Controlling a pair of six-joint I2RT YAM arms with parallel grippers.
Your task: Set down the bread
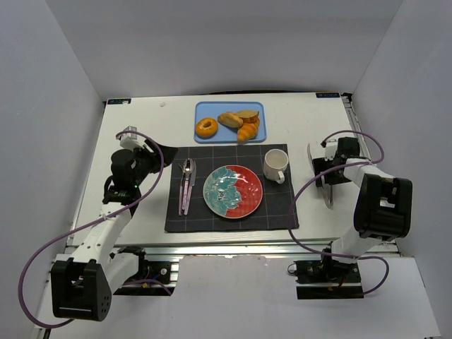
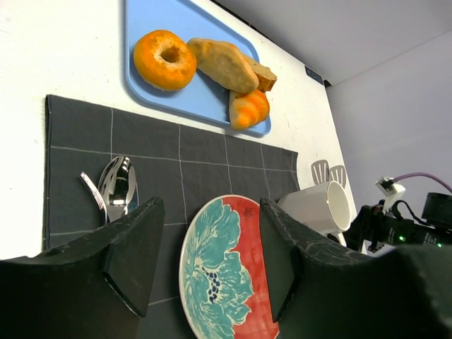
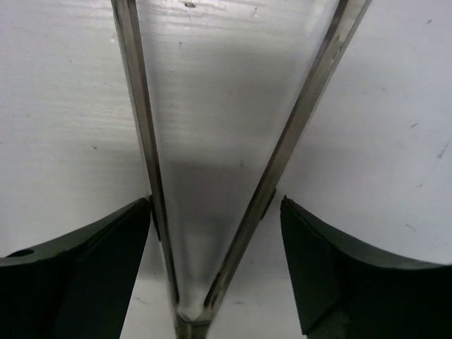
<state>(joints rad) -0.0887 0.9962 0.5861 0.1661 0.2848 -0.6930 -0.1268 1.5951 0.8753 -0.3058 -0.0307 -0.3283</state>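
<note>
Left claw [image 2: 210,236], right claw [image 3: 215,233] gape; several breads [image 2: 164,58].

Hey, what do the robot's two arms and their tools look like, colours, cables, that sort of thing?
The left arm and right arm both have white links between boxy black joint housings. A purple cable loops loosely along each. The left tool and right tool each end in two matte black, wedge-shaped fingers.
</note>
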